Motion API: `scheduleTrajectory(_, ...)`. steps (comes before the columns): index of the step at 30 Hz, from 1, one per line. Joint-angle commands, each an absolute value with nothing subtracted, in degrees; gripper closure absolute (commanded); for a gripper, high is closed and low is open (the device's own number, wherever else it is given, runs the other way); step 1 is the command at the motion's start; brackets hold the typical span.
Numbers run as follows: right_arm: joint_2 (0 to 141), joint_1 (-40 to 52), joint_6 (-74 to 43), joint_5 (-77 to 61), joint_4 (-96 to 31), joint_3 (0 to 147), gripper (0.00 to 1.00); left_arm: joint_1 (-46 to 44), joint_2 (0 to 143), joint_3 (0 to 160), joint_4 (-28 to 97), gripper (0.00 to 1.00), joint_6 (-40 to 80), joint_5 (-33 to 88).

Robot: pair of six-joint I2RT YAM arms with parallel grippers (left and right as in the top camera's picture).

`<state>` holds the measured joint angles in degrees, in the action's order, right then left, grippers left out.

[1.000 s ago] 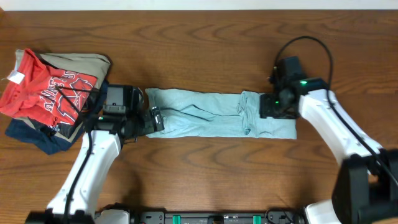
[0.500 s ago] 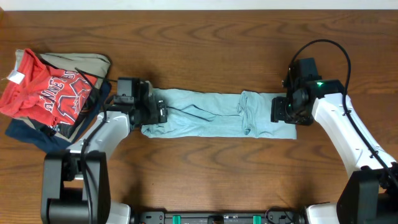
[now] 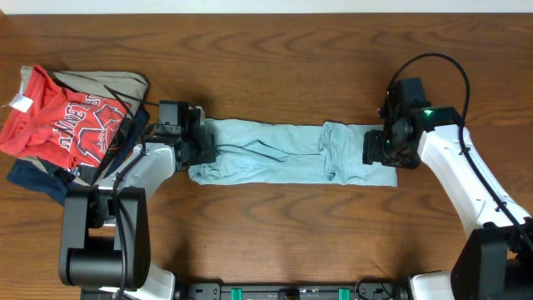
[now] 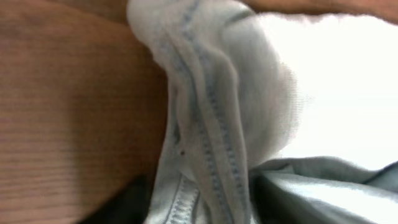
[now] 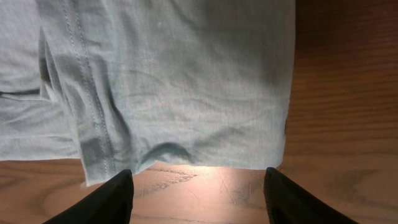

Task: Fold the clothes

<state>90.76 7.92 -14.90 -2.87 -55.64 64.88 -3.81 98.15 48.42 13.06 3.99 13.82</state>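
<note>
The clothes point(image 3: 283, 154), a pale blue T-shirt, lie in a long folded strip across the middle of the table. My left gripper point(image 3: 204, 150) is at the strip's left end. In the left wrist view a bunched, stitched hem of the clothes point(image 4: 211, 93) rises between the dark fingers point(image 4: 127, 199), and the left gripper point(image 4: 193, 202) is closing on it. My right gripper point(image 3: 376, 148) hovers over the right end. It stands open in the right wrist view point(image 5: 199, 186), with bare wood between its fingertips point(image 5: 112, 199) just short of the edge of the clothes point(image 5: 174, 81).
A heap of other garments lies at the left: a red shirt with white lettering point(image 3: 67, 121) on top, khaki cloth point(image 3: 108, 83) behind it and navy cloth point(image 3: 46, 179) beneath. The heap nearly touches the left arm. The table's far edge point(image 3: 266, 10) runs along the top.
My left gripper moved down onto the strip's left end and is closing on the hem, bunching it. The right gripper shifted slightly right a second ago and has stayed still since.
</note>
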Motion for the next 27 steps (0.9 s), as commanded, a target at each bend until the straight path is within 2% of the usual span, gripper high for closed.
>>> scheduleTrajectory(1,90.3,7.5,-15.6,-1.8,-55.6,65.2,0.35,-3.8,100.9,47.1,14.6,0.63,3.7,16.9)
scheduleTrajectory(4,90.3,7.5,-15.6,-0.1,-55.8,65.2,0.34,-3.8,100.9,47.1,15.6,0.75,3.7,16.9)
scheduleTrajectory(7,90.3,7.4,-15.6,2.3,-56.1,65.2,0.34,-3.8,100.9,47.1,16.0,0.81,3.7,16.9)
scheduleTrajectory(10,90.3,6.8,-15.6,3.9,-56.3,65.2,0.34,-3.8,100.6,47.2,16.9,0.94,3.7,16.8)
scheduleTrajectory(27,90.3,0.3,-14.1,4.5,-56.6,65.2,0.32,-0.2,99.2,58.4,33.7,0.94,3.9,14.3)
